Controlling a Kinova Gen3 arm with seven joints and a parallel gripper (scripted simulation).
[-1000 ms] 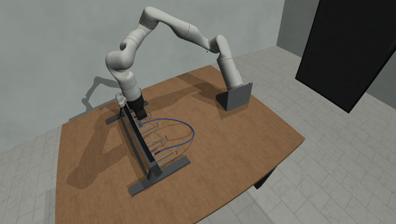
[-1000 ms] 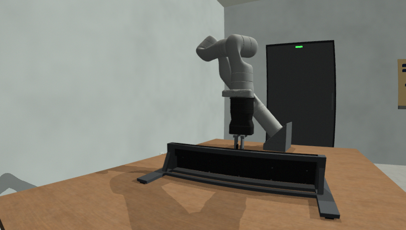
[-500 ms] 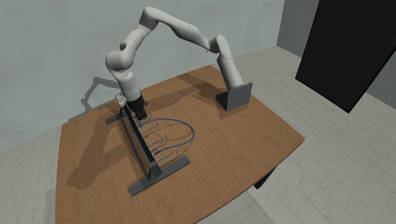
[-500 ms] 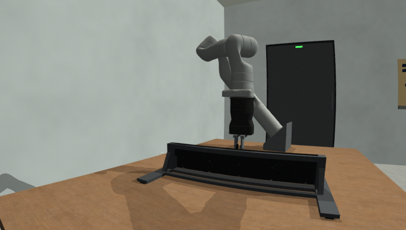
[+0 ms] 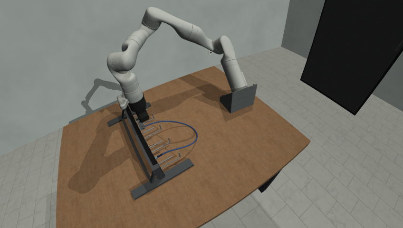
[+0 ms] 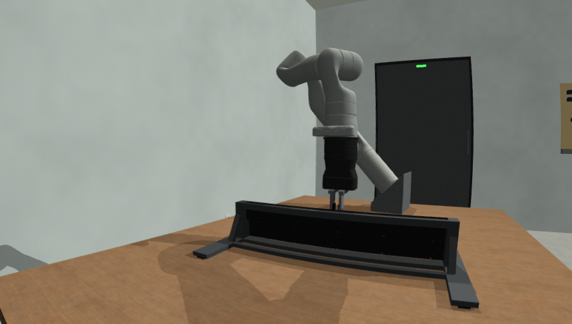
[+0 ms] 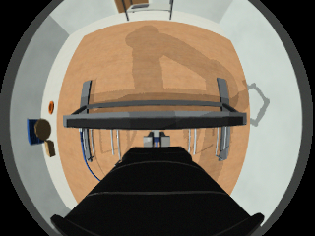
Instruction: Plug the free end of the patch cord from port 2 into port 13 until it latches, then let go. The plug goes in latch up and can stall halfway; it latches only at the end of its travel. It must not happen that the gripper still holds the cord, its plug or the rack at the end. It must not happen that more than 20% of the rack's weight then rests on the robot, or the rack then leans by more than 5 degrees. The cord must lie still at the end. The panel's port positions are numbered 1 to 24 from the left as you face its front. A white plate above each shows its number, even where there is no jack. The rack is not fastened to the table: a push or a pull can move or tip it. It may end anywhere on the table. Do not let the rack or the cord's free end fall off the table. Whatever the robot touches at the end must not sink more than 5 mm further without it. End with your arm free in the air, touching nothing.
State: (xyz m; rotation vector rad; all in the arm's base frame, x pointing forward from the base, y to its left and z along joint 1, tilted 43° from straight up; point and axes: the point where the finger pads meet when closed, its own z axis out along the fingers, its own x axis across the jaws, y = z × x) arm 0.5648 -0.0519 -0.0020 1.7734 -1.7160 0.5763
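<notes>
The black two-finger gripper (image 5: 142, 126) (image 6: 336, 200) (image 7: 157, 137) is clamped on the blue cord's free plug (image 7: 157, 141), right by the dark metal rack's (image 5: 158, 171) (image 6: 452, 244) (image 7: 155, 119) front. Best bet imo: push dead straight, gently, until it latches, without shoving the rack.

A wooden table (image 5: 226, 158) (image 6: 401, 301) (image 7: 110, 54) carries a dark rack (image 5: 154, 170) (image 6: 452, 240) (image 7: 155, 119), which stands upright on two long flat feet. Well apart from it, a grey angled bracket (image 5: 244, 99) (image 6: 406, 192) sits on the same wooden top.
</notes>
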